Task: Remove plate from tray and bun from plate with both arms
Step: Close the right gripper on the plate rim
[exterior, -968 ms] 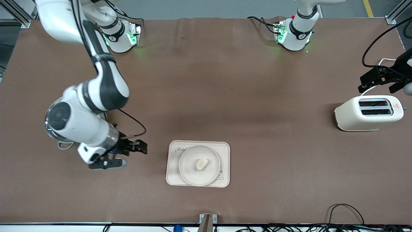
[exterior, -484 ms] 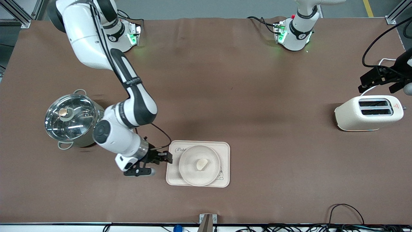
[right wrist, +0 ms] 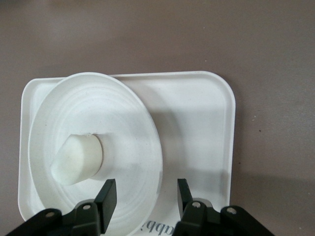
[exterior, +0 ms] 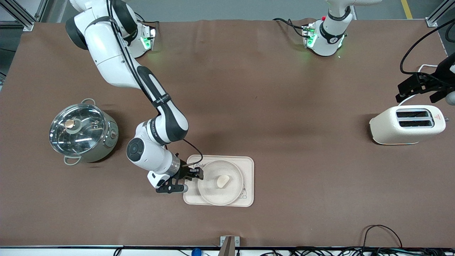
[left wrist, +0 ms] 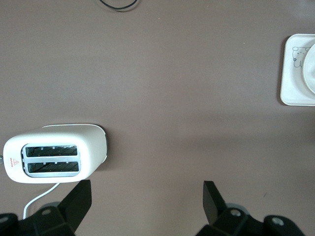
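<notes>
The round cream plate [exterior: 209, 186] lies on the rectangular cream tray [exterior: 249, 167], with the small pale bun [exterior: 223, 181] on it. My right gripper [exterior: 195, 174] is open at the plate's edge toward the right arm's end of the table. In the right wrist view its fingers [right wrist: 145, 196] straddle the plate's rim [right wrist: 123, 128], with the bun [right wrist: 78, 160] a little way off and the tray [right wrist: 197, 123] beneath. My left gripper [exterior: 416, 93] is open and empty, waiting over the table by the toaster; its jaws [left wrist: 145, 201] stand wide apart.
A steel pot with a glass lid [exterior: 81, 129] stands toward the right arm's end of the table. A cream toaster [exterior: 407, 124] stands at the left arm's end and also shows in the left wrist view [left wrist: 54, 153]. Cables lie along the table's near edge.
My right arm has swung from beside the pot to the tray, bringing its open gripper to the plate's rim. The left arm, plate and bun have not moved.
</notes>
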You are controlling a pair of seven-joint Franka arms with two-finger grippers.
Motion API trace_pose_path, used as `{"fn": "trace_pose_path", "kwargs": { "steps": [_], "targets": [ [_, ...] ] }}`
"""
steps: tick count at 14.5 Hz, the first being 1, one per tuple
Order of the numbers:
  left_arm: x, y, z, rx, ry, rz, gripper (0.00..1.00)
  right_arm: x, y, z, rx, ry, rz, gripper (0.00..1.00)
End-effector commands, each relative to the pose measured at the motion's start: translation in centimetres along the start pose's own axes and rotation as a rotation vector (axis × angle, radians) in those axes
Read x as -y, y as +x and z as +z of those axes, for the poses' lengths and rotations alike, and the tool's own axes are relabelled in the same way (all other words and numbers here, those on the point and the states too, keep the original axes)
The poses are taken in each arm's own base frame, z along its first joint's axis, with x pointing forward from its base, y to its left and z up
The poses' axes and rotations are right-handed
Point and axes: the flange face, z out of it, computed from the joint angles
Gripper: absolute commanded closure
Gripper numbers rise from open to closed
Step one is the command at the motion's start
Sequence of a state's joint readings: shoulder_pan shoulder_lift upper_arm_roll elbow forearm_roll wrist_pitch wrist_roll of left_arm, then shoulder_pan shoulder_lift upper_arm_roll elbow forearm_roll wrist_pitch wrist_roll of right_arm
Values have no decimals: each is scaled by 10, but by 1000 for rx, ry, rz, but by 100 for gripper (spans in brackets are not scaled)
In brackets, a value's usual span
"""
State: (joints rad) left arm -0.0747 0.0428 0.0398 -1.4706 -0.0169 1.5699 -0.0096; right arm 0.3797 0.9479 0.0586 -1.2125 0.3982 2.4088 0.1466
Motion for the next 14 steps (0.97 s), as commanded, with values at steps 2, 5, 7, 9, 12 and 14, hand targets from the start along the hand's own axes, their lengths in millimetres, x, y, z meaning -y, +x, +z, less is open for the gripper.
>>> {"fn": "trace_pose_path", "kwargs": {
  "steps": [2,5,7,9,12,14],
  "targets": [
    [2,0,-4,4,5,7,0,1,0,13,16,48,48,47],
    [2,0,-3,6,5,9,0,-5,4,18,20,87,94,50],
    [2,0,-3,6,5,9,0,-11,5,25,22,83,98,50],
    [2,0,-3,6,5,10,0,-13,7,31,19,85,99,50],
    [2,0,-3,6,5,10,0,-13,7,31,19,86,99,53],
    [3,0,-4,4,5,9,0,-15,6,34,23,83,98,59]
  ]
}}
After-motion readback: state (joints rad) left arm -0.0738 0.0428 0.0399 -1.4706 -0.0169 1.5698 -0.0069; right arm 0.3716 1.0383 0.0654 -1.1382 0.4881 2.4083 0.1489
